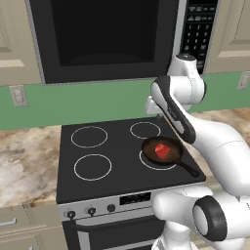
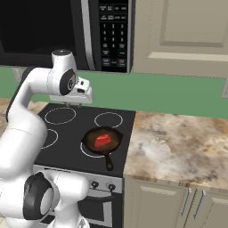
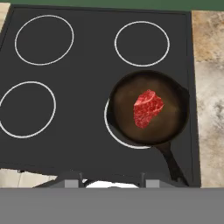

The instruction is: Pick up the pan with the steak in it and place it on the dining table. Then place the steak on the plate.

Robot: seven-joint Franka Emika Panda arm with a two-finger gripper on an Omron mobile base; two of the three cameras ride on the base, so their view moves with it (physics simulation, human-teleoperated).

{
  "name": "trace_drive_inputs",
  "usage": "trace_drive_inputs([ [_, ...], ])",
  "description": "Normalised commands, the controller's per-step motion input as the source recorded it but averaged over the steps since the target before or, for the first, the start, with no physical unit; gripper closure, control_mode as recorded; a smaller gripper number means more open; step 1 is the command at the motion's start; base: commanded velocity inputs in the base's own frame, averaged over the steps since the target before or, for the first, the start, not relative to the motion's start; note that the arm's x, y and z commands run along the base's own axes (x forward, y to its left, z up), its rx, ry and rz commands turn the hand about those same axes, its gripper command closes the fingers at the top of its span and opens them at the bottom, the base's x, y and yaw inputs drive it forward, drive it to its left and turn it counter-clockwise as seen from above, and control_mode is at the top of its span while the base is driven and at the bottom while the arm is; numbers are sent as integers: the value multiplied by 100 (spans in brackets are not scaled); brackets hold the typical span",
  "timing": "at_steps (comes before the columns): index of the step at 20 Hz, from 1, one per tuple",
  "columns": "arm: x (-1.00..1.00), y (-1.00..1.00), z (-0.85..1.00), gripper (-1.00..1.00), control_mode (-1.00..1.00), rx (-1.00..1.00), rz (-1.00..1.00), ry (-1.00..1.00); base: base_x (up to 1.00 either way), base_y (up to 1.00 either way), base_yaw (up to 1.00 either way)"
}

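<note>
Hand view looks straight down on the pan (image 3: 148, 107), sitting on the front right burner ring (image 3: 114, 131) of the black stovetop (image 3: 87, 74). Steak (image 3: 148, 107) lies near the pan's middle, well inside the rim. Long handle (image 3: 171, 162) runs from the pan toward the stove's front edge, angled slightly toward the stone surface (image 3: 209, 87) on the right.

Pincer (image 2: 73, 103) hangs high over the back of the stove, well apart from the pan; whether its fingers are spread or pressed together I cannot tell.

Step in hand, as judged: reach and grasp. Best to come down on the handle about midway, fingers across its width, and lift level so the meat does not slide.

Edges: handle end sits close to the stovetop's front lip, and the pan's right side is near the stove-to-surface seam. Microwave (image 1: 105, 36) overhangs the rear, so a tall lift there looks tight. Left burners are bare, open room for the approach.
</note>
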Motion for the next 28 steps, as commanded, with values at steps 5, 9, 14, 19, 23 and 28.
trace_drive_inputs([
  [5, -14, -15, -12, -100, -100, 0, 3, 0, 0, 0, 0],
  [9, -39, -41, -26, -100, -100, 0, 7, 0, 0, 0, 0],
  [14, -27, -51, -35, -100, -100, 0, 7, 0, 0, 0, 0],
  [19, -10, -47, -43, -100, -100, 0, 9, 3, 0, 0, 0],
  [23, 0, -37, -52, -100, -100, -4, 13, 9, 0, 0, 0],
  [28, 1, -33, -65, -100, -100, -4, 13, 13, 0, 0, 0],
])
